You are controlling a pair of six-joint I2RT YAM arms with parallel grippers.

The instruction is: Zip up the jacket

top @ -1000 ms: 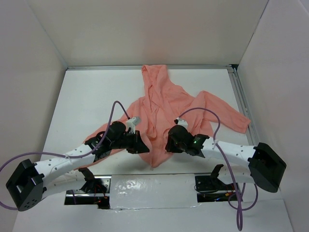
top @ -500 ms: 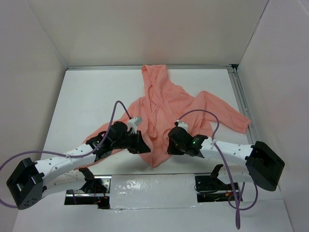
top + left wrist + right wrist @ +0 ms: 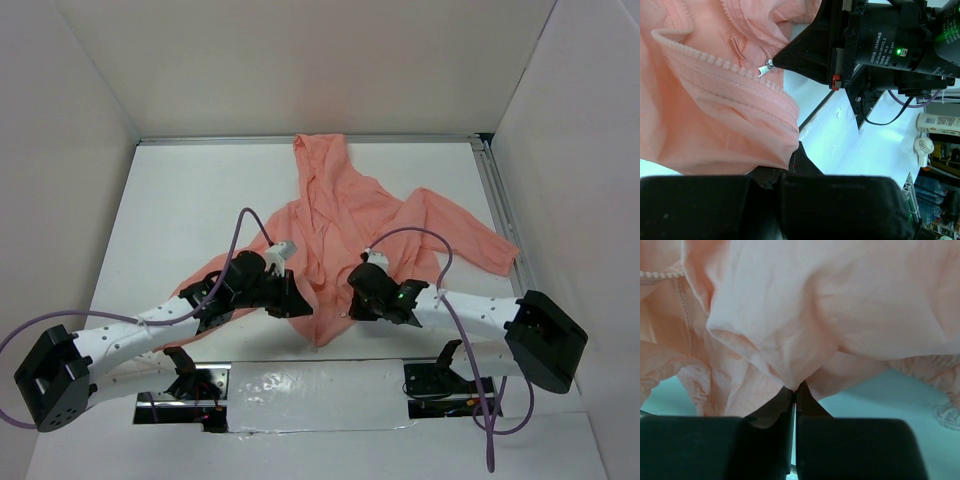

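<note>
On the white tabletop (image 3: 180,200) the salmon-pink jacket (image 3: 340,215) is laid front up, with the hood (image 3: 322,160) toward the far wall and the hem toward the arm bases. Its lower front lies between the two hands. The front is not yet zipped: in the left wrist view a row of teeth (image 3: 720,64) is seen bare, with the silver zipper pull (image 3: 765,67) on it.

Change noted over the last second: the right hand (image 3: 795,390), previously part open, has been brought together. Its arm has been eased slightly toward the centre opening. In its own view a fold of fabric is pinched between the closed fingers. In the left wrist view the pull sits just beside that hand's tip. Whether the pull itself is caught cannot be told. The left hand (image 3: 792,160) is unchanged, clamped on jacket fabric below those teeth.

Judgement: the hem is anchored and a grip near the slider appears newly made, so a draw toward the hood is probably next. If only cloth is held, the slider is unlikely to travel.

Count:
- jacket: one
- hood: one
- zipper pull: one seen
- hands: two, both closed on fabric
</note>
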